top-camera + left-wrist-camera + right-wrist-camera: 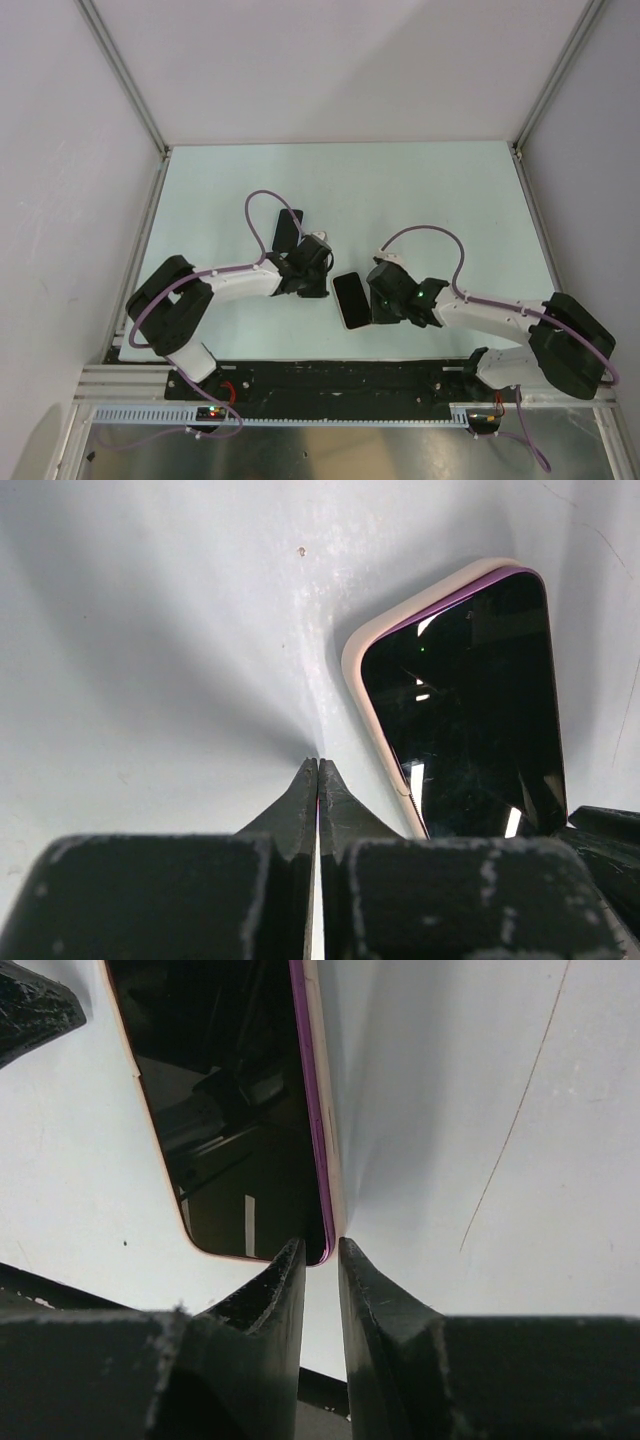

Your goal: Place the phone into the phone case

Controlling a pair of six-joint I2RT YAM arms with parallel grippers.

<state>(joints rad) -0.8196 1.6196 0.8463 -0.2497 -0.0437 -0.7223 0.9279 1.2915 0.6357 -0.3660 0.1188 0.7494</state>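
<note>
- Here, the left gripper [318, 767] has its fingers pressed flat together, holding nothing, with the tips low over the table [450, 200].
- The right gripper [320, 1252] has its fingers a narrow slit apart. The phone [350, 300] has its near corner at that gap; whether they pinch it cannot be told.
- The phone lies flat between both grippers.
- A dark flat object [287, 230] lies apart from it, beyond the left gripper.

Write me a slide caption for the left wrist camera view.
Left gripper shut and empty beside the glossy phone lying on the pale table.
</note>
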